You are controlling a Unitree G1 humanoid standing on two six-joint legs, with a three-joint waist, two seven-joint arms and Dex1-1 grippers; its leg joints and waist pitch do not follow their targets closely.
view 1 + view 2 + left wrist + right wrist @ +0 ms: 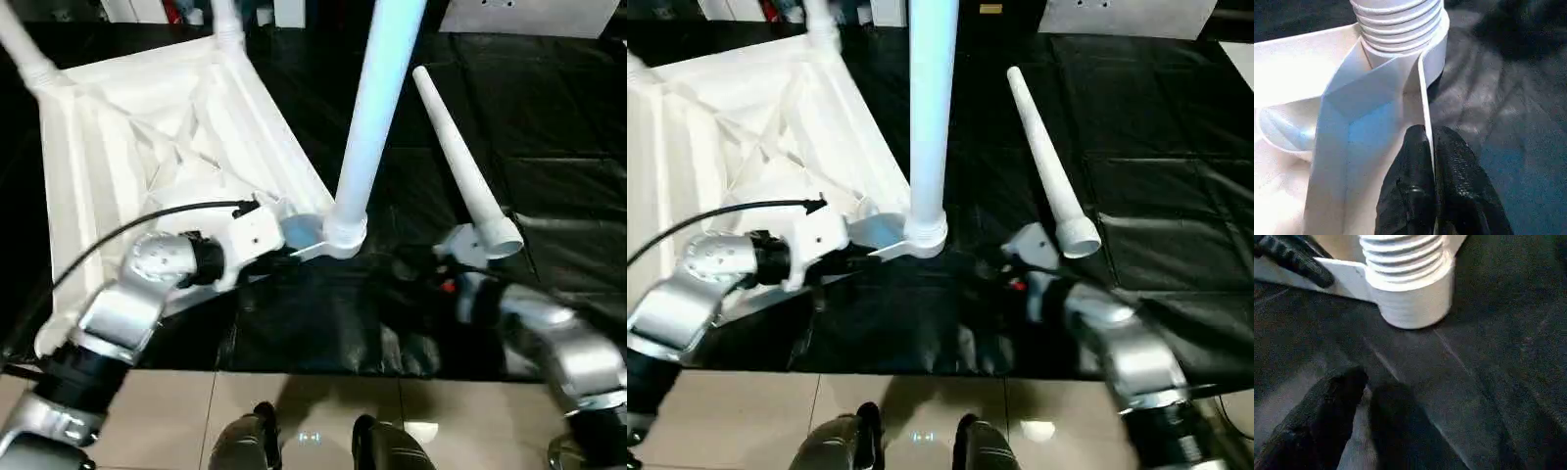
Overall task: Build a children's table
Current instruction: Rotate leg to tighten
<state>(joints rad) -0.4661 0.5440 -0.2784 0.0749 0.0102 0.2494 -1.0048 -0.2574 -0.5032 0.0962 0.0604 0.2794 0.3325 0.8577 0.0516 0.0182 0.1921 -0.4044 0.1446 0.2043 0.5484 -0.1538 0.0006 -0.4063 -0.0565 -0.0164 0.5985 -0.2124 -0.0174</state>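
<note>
The children's table (147,137) lies upside down on the black-covered bench (549,127), its ribbed underside facing up, on the left half of the scene and reaching toward the far edge. At its near right corner an upright leg (377,108) stands in the round corner socket (345,235), rising out past the top of the head views; the ridged base of this leg sits in the socket ring. Two more legs rise from the far corners of the top. A loose leg (460,162) lies flat on the bench to the right of the upright one, wide open end toward the robot, thin end pointing away. The left pincer (1431,147) is clenched on the thin rim wall (1425,98) of the tabletop just beside the socket, one black finger on each side of the wall. The right pincer (1364,396) hangs low over the bare bench cloth just near of the socket, touching nothing; its fingers are spread.
</note>
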